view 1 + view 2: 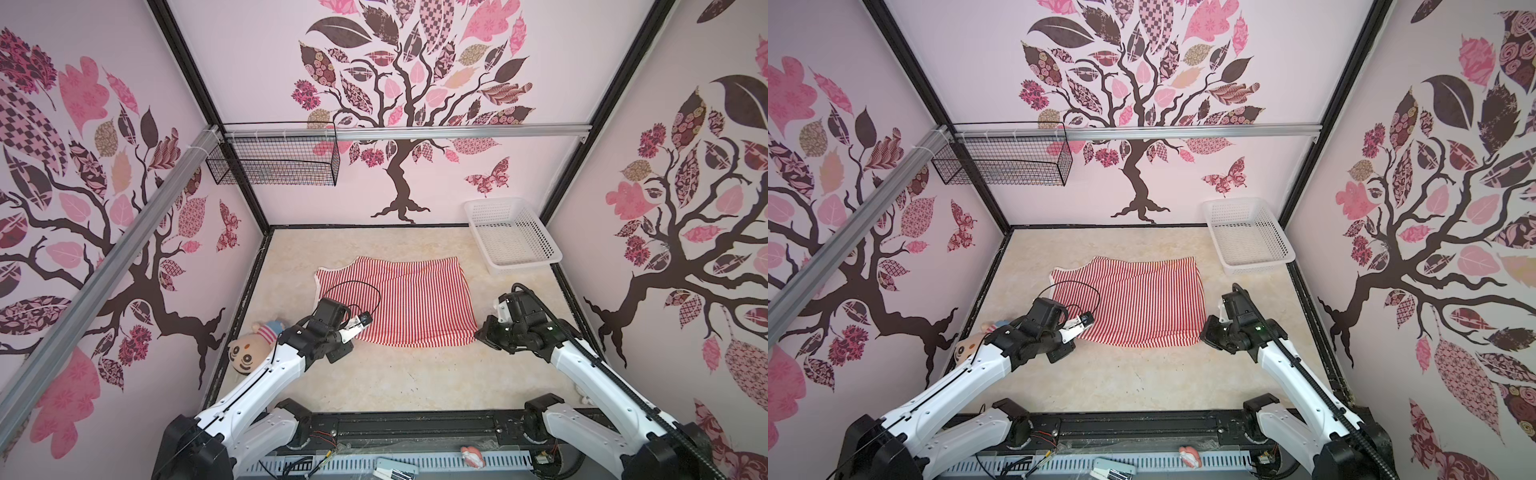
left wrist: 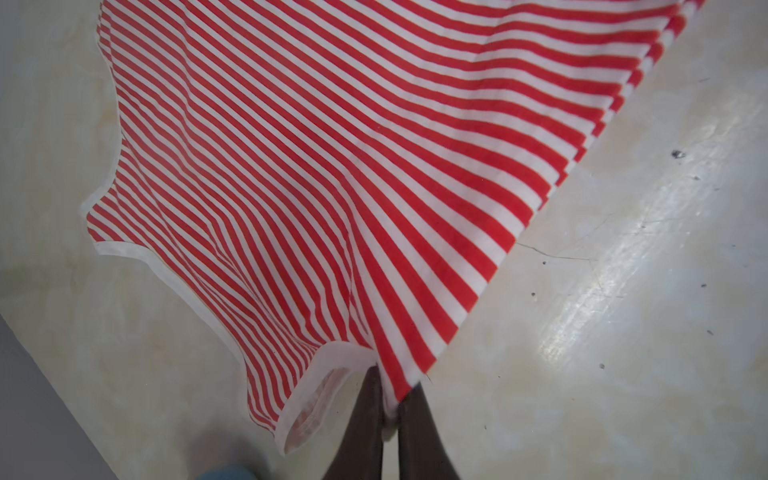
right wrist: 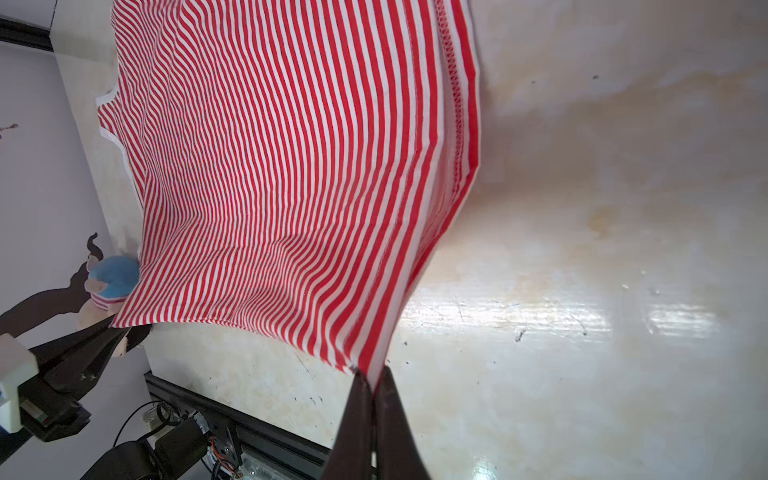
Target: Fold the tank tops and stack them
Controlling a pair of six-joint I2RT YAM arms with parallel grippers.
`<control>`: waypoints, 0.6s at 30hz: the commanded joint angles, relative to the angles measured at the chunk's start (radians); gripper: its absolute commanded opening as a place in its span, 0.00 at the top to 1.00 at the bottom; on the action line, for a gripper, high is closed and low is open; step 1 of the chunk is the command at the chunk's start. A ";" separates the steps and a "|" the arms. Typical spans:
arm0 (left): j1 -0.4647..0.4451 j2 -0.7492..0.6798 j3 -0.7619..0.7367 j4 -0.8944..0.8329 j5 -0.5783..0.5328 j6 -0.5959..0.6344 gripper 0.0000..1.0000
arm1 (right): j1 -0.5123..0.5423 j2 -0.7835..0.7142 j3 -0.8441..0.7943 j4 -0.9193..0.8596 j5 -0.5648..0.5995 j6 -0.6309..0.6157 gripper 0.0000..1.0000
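Left claw [image 2: 390, 399] and right claw [image 3: 374, 386] clamped on tank top [image 1: 399, 299] near corners, long axis left-right, hem rightward

Bright, even light fills both top views, and wide-angle distortion bows the wall edges toward the corners. In the right wrist view a glare band streaks the glossy cream marbled desk [image 3: 561, 316] toward three o'clock; the nearest black end effector fingers [image 2: 365, 424] blur.

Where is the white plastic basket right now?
In both top views the white basket sits in the far right corner of the table, against the back wall, just beyond the striped tank top and touching neither arm.
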State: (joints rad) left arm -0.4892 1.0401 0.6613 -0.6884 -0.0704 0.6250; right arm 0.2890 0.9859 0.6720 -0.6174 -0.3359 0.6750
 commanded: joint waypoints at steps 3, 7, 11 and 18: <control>0.001 0.102 0.036 0.069 -0.033 0.042 0.87 | -0.001 0.065 0.071 0.002 0.001 -0.006 1.00; 0.031 0.187 0.077 0.116 -0.034 0.063 0.87 | -0.050 0.117 0.090 0.031 0.000 -0.028 1.00; 0.077 0.253 0.132 0.150 -0.026 0.071 0.86 | -0.085 0.175 0.098 0.082 -0.015 -0.045 1.00; 0.134 0.395 0.233 0.182 -0.015 0.088 0.86 | -0.099 0.282 0.127 0.159 -0.006 -0.045 1.00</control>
State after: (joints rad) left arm -0.3660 1.3991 0.8581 -0.5396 -0.0906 0.6922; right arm 0.2039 1.2457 0.7422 -0.4995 -0.3454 0.6430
